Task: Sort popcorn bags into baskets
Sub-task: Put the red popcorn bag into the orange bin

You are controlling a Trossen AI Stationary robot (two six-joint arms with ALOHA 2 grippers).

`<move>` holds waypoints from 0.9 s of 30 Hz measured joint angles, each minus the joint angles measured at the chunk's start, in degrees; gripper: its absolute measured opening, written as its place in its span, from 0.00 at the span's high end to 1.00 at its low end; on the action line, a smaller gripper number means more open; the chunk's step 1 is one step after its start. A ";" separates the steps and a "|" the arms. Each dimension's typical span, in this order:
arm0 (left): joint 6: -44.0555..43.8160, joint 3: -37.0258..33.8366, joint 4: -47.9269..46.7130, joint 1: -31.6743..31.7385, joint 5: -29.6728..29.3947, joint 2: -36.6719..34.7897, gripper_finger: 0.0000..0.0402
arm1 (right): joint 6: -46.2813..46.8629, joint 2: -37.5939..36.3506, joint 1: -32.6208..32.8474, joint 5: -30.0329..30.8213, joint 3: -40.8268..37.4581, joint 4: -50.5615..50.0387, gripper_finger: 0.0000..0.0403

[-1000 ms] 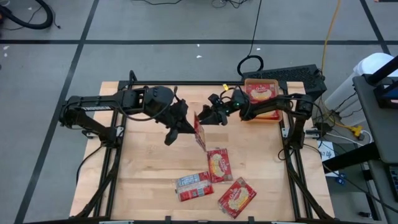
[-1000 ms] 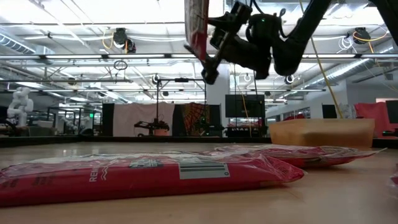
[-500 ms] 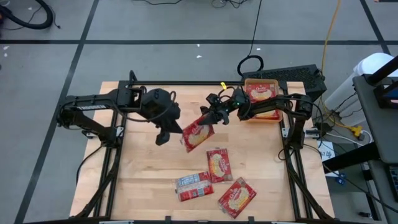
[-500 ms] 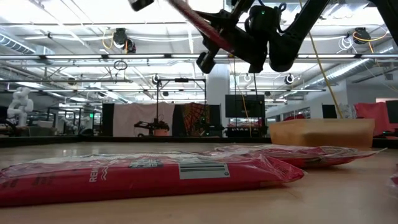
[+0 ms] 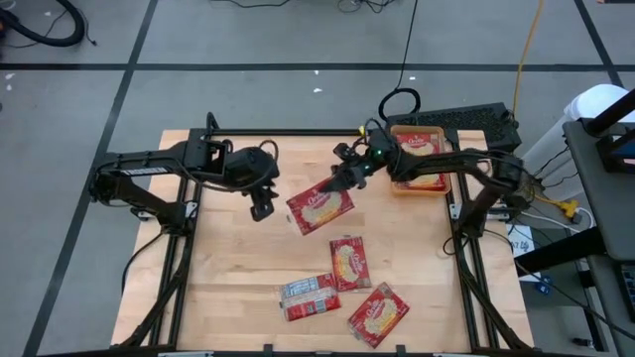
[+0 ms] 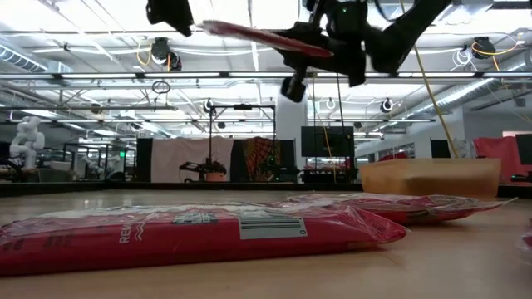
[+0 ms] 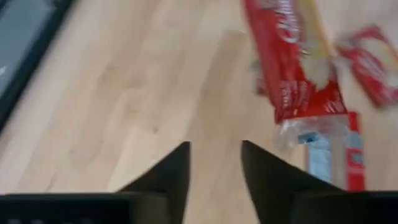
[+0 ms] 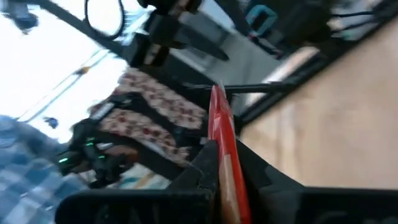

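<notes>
Table [image 5: 228, 268]: three popcorn bags [image 5: 348, 262] lying below the right gripper [image 5: 343, 178]. Orange basket [image 5: 418, 159] sitting just behind it. Right gripper is pinching a held bag [image 5: 319, 207] by its edge, likely for basketing. Left gripper [image 5: 261, 208], jaws parted, empty, hovering beside.

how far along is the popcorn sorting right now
Done: at least one popcorn bag lies in the orange basket. In hand: the right hand is shut on a bag held flat above the table, and the left hand is open beside it. Left: three bags on the wooden table.
</notes>
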 joint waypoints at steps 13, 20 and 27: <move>-8.13 -3.77 -1.64 4.50 -6.71 0.02 0.31 | -15.86 -22.93 -12.70 19.53 -0.02 -52.84 0.98; -10.72 -11.63 2.87 6.27 -1.11 0.04 0.39 | -18.65 -29.54 -23.77 21.64 0.00 -62.79 0.98; -15.13 -19.66 12.38 6.23 6.99 0.05 0.49 | -29.04 -29.47 -35.44 21.24 0.00 -72.13 0.98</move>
